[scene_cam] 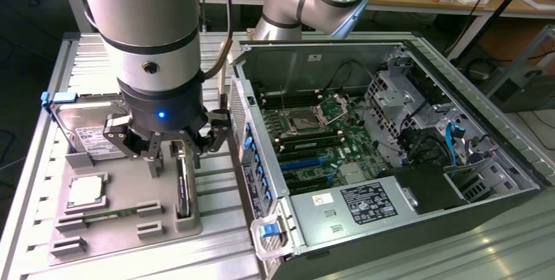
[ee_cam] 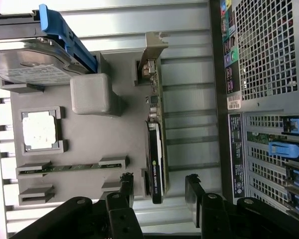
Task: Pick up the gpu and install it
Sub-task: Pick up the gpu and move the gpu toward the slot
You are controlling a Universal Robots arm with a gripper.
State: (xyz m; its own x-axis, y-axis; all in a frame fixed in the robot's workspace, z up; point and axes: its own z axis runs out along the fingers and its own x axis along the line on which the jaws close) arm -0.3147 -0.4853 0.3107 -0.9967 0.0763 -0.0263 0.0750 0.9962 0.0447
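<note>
1. Gripper (scene_cam: 176, 158): fingers spread apart, nothing held, hovering over grey tray (scene_cam: 130, 192).
2. Open computer case (scene_cam: 295, 65) stands just beside the gripper, motherboard exposed.
3. gpu (ee_cam: 156, 149) stands on edge in the tray, directly beneath the gripper, in line with the finger gap.
4. Judgement: the grasp wants fingers square across the card's thin faces, centred, with a straight descent.

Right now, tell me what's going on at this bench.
A robot arm is working at the gpu. Its gripper hangs open right over the card, one finger to each side of its line. The gpu stands on edge in a slot of the grey parts tray, not yet gripped or lifted. The open computer case stands beside the tray.
</note>
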